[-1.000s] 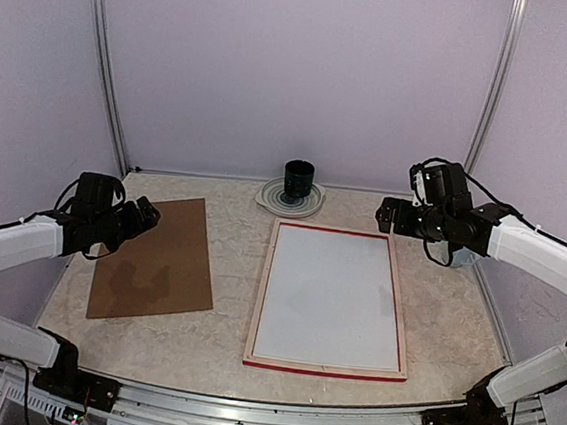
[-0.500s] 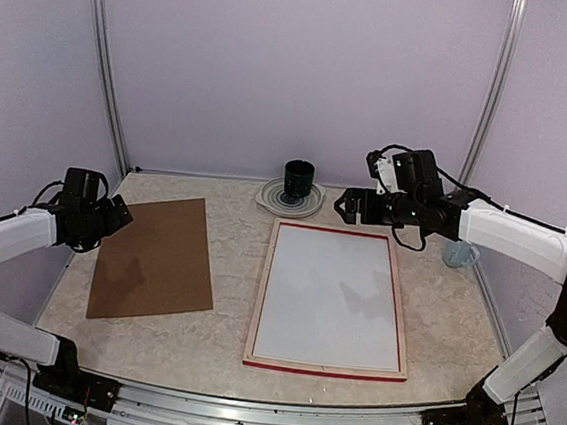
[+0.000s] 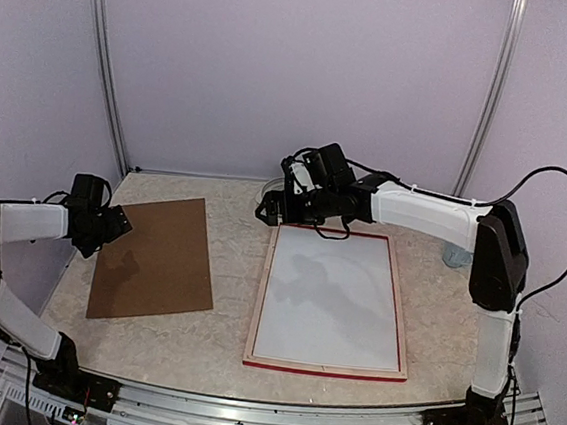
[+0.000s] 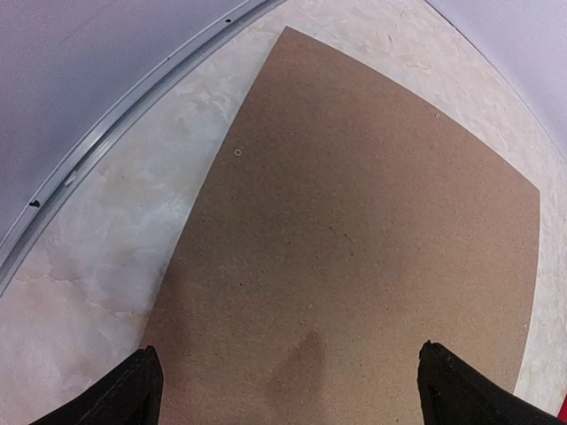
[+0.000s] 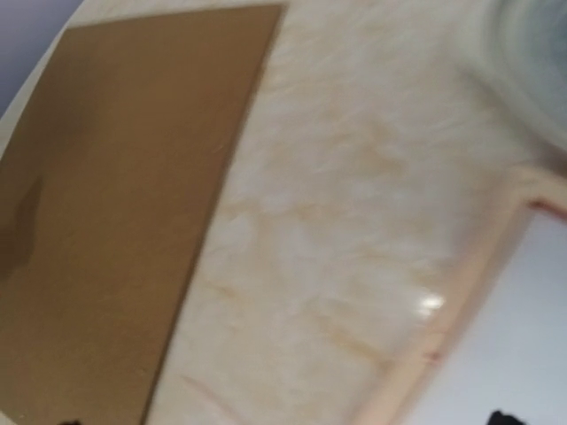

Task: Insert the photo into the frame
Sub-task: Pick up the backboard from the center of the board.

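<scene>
Hovering over the brown board (image 4: 354, 221), left gripper (image 4: 288, 390) shows fingers (image 4: 133, 394) wide apart in wrist view only. Overhead: right gripper (image 3: 268, 209), spread and empty, above far-left corner of the frame (image 3: 252, 315) lying back-up, white sheet (image 3: 331, 297) inside.

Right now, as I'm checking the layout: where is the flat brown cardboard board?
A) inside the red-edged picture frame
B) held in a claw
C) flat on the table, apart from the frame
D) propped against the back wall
C: the flat brown cardboard board lies on the marbled table, on the left arm's side of the red-edged picture frame, with bare tabletop between them.
</scene>
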Action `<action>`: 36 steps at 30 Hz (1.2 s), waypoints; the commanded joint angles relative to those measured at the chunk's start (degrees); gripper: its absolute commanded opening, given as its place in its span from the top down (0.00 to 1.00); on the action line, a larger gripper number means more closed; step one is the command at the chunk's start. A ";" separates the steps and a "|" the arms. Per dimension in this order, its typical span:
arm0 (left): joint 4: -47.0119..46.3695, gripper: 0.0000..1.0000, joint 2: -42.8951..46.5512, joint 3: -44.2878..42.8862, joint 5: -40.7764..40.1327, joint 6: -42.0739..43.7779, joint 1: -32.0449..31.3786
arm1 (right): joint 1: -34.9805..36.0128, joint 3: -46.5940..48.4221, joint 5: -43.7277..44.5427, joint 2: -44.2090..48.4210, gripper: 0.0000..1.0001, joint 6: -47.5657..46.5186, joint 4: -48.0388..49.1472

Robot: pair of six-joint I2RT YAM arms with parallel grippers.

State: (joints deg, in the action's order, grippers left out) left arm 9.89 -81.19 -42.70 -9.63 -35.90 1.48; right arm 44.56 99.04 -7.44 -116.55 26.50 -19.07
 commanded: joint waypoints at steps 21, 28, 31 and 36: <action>-1.55 0.01 -16.44 -8.68 -9.17 -0.80 2.09 | 6.58 9.15 -10.60 -14.76 0.01 4.88 8.51; -3.50 0.01 -20.05 -8.90 -5.55 0.04 2.09 | 6.69 9.98 -12.92 -16.55 0.01 5.25 11.67; -4.88 0.01 -20.66 -8.58 -3.11 0.43 2.08 | 6.73 11.54 -13.70 -17.89 0.01 5.82 11.49; -7.33 0.01 -20.69 -7.44 0.68 0.94 1.20 | 6.25 17.17 -13.68 -22.02 0.01 9.11 7.14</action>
State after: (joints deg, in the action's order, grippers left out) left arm 5.96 -100.55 -50.50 -14.66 -35.73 3.31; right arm 50.61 111.61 -20.23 -135.09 32.58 -9.76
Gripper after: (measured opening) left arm 0.989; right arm 0.991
